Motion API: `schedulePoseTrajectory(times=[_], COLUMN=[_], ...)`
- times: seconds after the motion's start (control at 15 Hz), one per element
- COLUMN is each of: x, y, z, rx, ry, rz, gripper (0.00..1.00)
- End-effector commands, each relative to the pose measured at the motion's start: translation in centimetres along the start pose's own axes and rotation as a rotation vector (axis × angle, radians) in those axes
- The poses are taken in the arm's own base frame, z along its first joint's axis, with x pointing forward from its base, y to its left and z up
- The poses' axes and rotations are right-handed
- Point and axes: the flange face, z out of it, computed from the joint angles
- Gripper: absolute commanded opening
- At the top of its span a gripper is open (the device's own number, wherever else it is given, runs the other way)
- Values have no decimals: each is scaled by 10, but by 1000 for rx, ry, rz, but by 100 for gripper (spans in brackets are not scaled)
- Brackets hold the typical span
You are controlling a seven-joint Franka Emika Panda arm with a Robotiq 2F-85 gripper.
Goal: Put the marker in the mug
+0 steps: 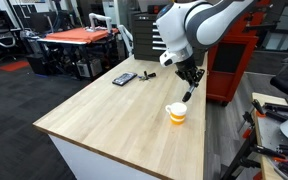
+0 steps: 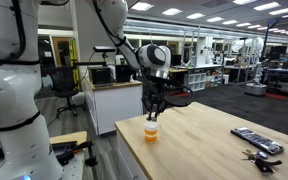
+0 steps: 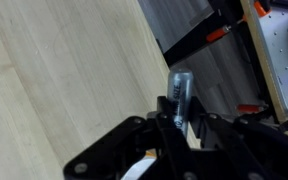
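The orange and white mug (image 1: 176, 114) stands on the wooden table near its edge; it also shows in the other exterior view (image 2: 151, 130) and as an orange and white sliver at the bottom of the wrist view (image 3: 139, 167). My gripper (image 1: 189, 84) hangs just above the mug in both exterior views (image 2: 152, 108). It is shut on the marker (image 3: 179, 95), a slim dark and whitish pen held between the fingers. The marker's lower end (image 1: 186, 97) points down toward the mug's rim.
A flat dark rectangular device (image 1: 124, 78) and a small black object (image 1: 144, 73) lie at the far part of the table (image 1: 104, 110). The device (image 2: 256, 141) and keys (image 2: 264, 157) show in an exterior view. A red tool cabinet (image 1: 234, 60) stands behind.
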Motion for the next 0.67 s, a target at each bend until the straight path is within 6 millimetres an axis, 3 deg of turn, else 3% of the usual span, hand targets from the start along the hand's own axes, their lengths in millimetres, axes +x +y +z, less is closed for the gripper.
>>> schedulePoseTrajectory(times=[0.0,0.6], x=[14,51], y=[-2,7], z=[-2,-7], rx=[2,-73], ry=[-60,-144], rz=[-68,-173], gripper=[6,6])
